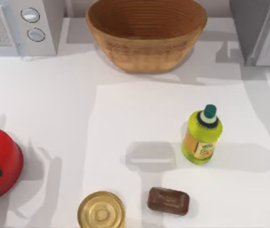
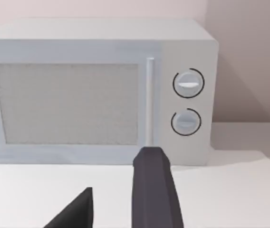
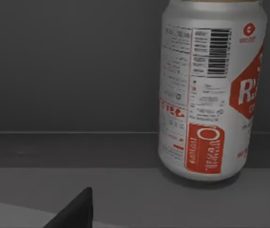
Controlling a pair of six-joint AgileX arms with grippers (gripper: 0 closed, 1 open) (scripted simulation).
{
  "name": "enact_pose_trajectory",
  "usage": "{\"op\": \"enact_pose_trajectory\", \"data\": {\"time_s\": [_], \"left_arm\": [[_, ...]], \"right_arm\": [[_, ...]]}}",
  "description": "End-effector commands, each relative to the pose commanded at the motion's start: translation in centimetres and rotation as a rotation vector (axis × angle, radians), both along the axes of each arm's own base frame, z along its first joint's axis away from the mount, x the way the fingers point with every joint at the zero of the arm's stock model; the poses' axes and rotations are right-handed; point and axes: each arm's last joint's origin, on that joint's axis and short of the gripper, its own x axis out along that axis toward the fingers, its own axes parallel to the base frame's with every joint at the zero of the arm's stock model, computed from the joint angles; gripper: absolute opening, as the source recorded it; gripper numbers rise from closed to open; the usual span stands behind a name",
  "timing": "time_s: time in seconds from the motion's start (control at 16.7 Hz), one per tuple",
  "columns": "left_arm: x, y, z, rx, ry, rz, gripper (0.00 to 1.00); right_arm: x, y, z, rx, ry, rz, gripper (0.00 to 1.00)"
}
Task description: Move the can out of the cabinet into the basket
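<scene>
White tabletop point(image 1: 54, 118), slim silver can with red label markings point(image 3: 211, 90) upright on the grey cabinet point(image 1: 256, 28) floor.
Nearest, a gold flat-lidded tin point(image 1: 101, 210), brown bar point(image 1: 168, 201), green bottle point(image 1: 202, 135); beyond, the light-brown woven wicker basket point(image 1: 147, 35). The left gripper point(image 2: 120, 204), fingers parted, faces the white two-knob appliance point(image 2: 97, 90); I cannot tell the right gripper's state.

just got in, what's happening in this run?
The can stands upright on a dark grey shelf, ungrasped, directly ahead in the right wrist view. One right tool finger shows low in that view, off the can. The left tool, open and empty, faces the white appliance. The basket at the table's back holds nothing yet.
</scene>
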Motion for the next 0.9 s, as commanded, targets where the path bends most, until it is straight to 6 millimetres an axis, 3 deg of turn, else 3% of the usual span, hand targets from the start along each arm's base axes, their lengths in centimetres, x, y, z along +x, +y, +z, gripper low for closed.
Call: {"op": "enact_pose_trajectory", "data": {"time_s": [0.42, 0.9], "left_arm": [[0.0, 0.0, 0.0, 0.0, 0.0, 0.0, 1.0], [0.0, 0.0, 0.0, 0.0, 0.0, 0.0, 1.0]], "right_arm": [[0.5, -0.1, 0.2, 0.001, -0.006, -0.005, 1.0], [7.8, -1.1, -0.2, 0.001, -0.008, -0.017, 1.0]]}}
